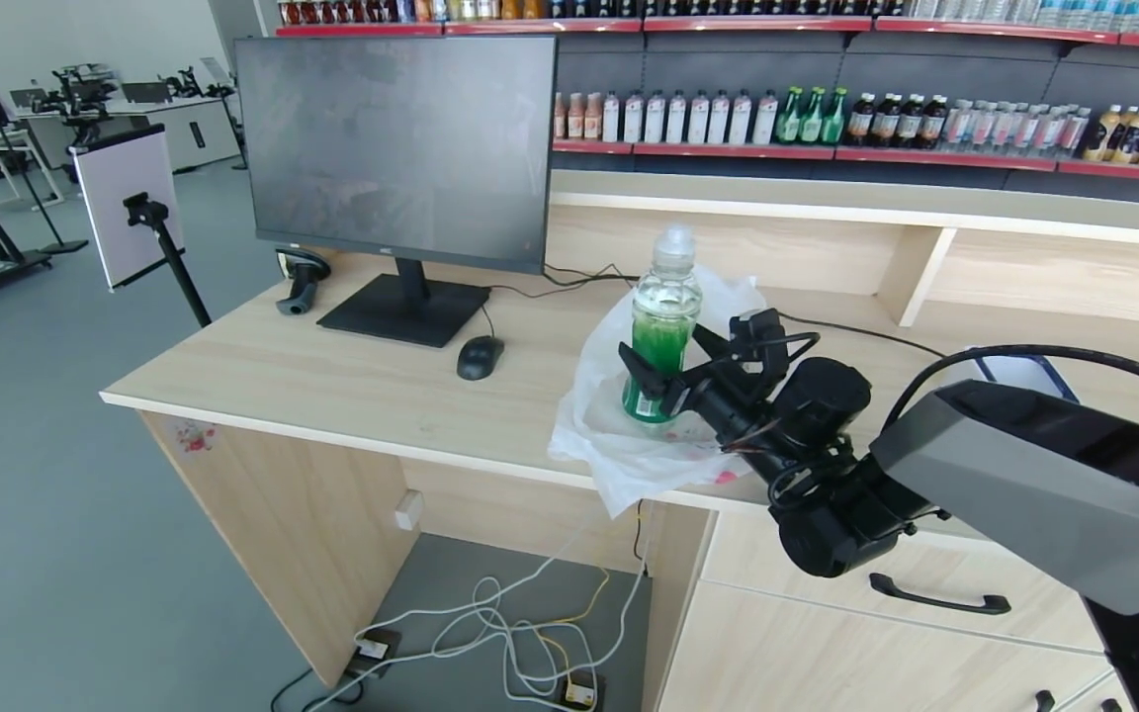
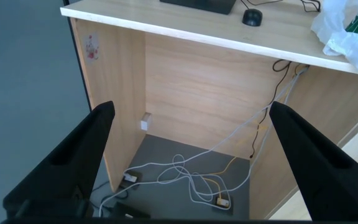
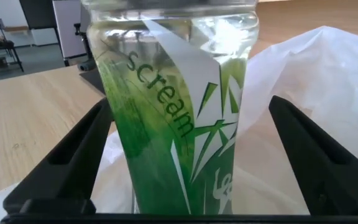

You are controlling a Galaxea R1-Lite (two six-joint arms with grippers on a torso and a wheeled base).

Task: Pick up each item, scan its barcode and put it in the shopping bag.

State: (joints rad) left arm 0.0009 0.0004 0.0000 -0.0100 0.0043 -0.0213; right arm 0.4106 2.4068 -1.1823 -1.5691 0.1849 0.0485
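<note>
A clear bottle point(image 1: 663, 326) with a green label and a pale cap stands upright on the white plastic shopping bag point(image 1: 619, 445), which lies spread on the wooden counter point(image 1: 332, 381). My right gripper point(image 1: 665, 351) is open, one finger on each side of the bottle's lower half. In the right wrist view the bottle point(image 3: 179, 124) sits between the fingers point(image 3: 73, 162), with the bag point(image 3: 328, 81) behind it. My left gripper point(image 2: 191, 109) hangs open and empty in front of the counter's front edge. The bag point(image 2: 347, 37) drapes over that edge.
A monitor point(image 1: 396, 148), a black mouse point(image 1: 480, 356) and a handheld scanner point(image 1: 303, 277) stand on the counter's left part. Cables point(image 2: 191, 180) lie on the floor under the desk. Drink shelves point(image 1: 827, 119) line the back wall. Drawers point(image 1: 935, 598) sit below the bag.
</note>
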